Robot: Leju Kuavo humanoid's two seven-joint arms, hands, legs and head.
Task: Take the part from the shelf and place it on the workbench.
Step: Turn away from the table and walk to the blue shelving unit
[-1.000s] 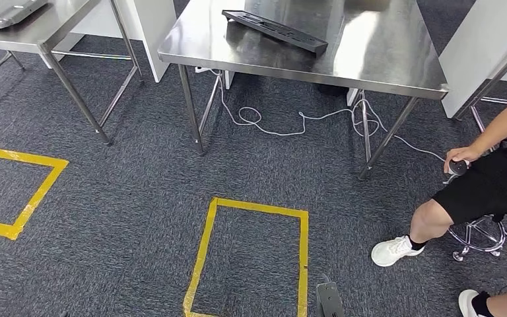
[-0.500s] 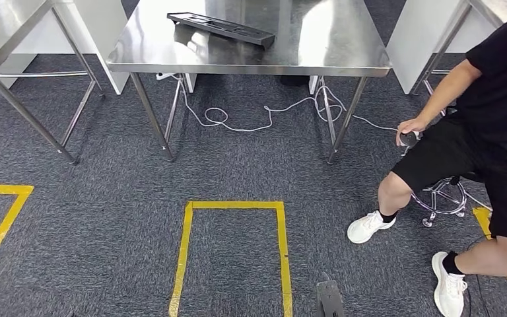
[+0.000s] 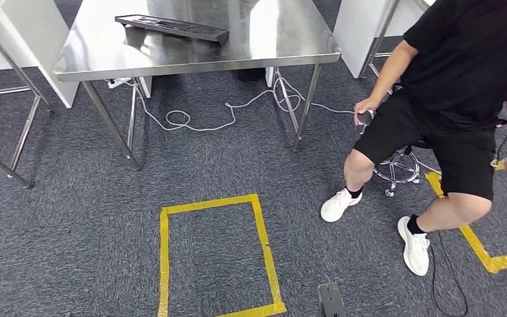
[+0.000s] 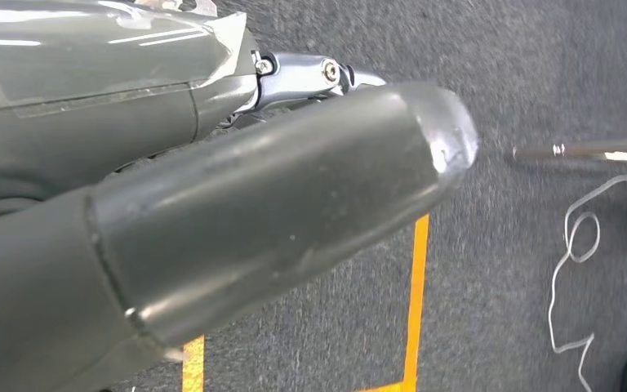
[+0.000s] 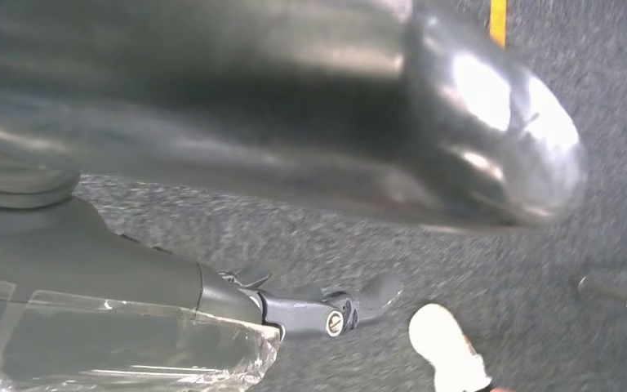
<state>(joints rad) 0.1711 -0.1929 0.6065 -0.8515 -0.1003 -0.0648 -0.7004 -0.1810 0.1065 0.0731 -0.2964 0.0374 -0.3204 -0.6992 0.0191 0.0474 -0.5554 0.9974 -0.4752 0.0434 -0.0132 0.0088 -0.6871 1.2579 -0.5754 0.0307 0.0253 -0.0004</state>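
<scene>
A long black part (image 3: 171, 28) lies on the steel workbench (image 3: 270, 39) at the far side of the head view, near its back left. My left hand (image 4: 253, 212) hangs over grey carpet, its thick grey thumb stretched out and nothing in it. My right hand (image 5: 294, 122) also hangs above the carpet, thumb extended, holding nothing. Both hands are far from the part.
A person (image 3: 462, 79) in black sits on a wheeled stool (image 3: 399, 168) to the right of the workbench, with a small device in each hand. A white cable (image 3: 198, 125) loops under the bench. A yellow tape rectangle (image 3: 164, 264) marks the carpet ahead, and another table's leg (image 3: 0, 165) stands at left.
The camera has swung to the right: the workbench and tape rectangle shifted left in the picture, and the seated person came much further into view.
</scene>
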